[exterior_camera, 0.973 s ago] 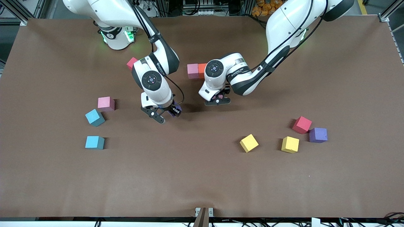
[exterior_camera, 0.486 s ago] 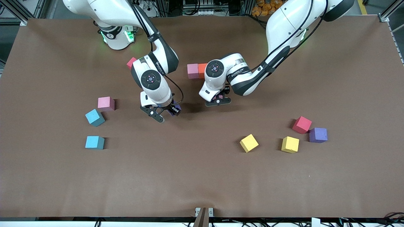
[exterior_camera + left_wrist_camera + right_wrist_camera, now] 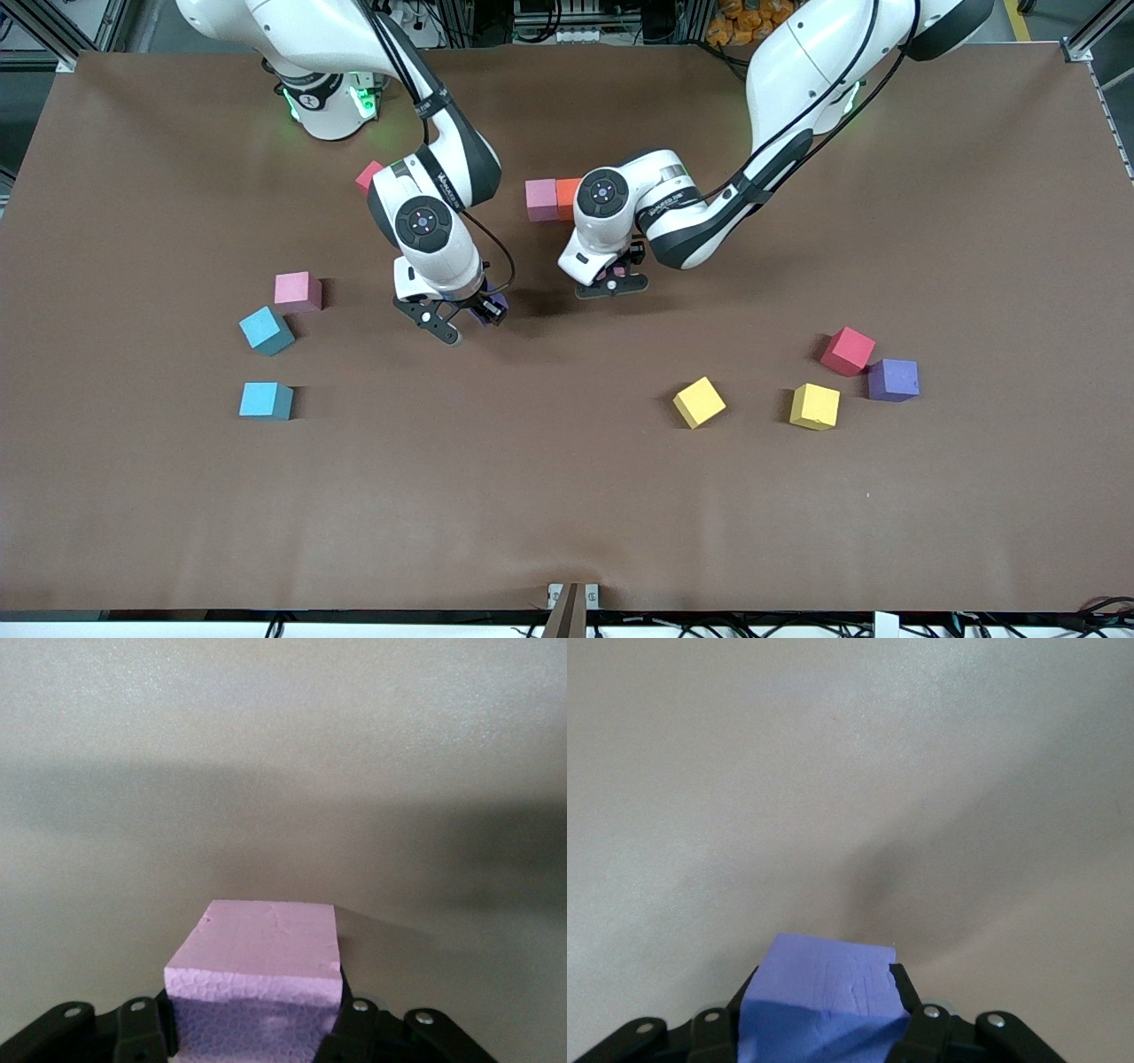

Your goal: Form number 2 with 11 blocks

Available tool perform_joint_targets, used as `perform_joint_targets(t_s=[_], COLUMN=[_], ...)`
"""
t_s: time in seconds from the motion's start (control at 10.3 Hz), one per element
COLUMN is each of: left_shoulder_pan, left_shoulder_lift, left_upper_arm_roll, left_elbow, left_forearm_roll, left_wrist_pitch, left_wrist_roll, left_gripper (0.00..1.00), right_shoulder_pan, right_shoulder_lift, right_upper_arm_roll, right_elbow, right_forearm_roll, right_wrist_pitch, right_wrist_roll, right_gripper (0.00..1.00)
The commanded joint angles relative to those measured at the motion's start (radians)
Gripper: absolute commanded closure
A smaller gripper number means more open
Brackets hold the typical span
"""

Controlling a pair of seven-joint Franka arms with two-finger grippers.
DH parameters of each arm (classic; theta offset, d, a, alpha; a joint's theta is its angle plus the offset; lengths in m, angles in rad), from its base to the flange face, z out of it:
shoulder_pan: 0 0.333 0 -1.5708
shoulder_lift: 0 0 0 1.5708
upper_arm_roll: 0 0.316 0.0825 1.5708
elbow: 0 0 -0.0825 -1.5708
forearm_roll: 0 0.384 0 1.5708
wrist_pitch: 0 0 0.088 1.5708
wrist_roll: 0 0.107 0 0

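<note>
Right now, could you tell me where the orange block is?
In the front view, the orange block sits mid-table touching a pink block, partly hidden by the left arm's wrist.

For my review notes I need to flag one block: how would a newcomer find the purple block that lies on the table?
Start at the left arm's end of the brown table, where four loose blocks sit nearer the front camera than the arms. The purple block is the outermost of them, touching the red block and beside a yellow block. It is the only purple one lying free.
</note>
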Motion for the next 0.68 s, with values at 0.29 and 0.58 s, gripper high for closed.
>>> perform_joint_targets(t_s=[0.29,0.58], left_shoulder_pan=[-0.029,-0.027], left_shoulder_lift=[0.008,0.007], left_upper_arm_roll=[0.009,0.009], left_elbow=[-0.002,-0.015], left_forearm_roll=[0.034,0.077], left_wrist_pitch=[0.004,0.003], left_wrist_roll=[-0.013,-0.012], left_gripper=[0.84,0.84], right_shoulder_pan=[0.003,0.003], right_shoulder_lift=[-0.032,-0.027], right_upper_arm_roll=[0.008,0.008], right_elbow=[-0.029,-0.029], right_forearm_roll=[-0.019,-0.021], right_wrist_pitch=[-0.001,0.003], right_wrist_roll=[0.008,0.003], right_gripper=[1.0,1.0])
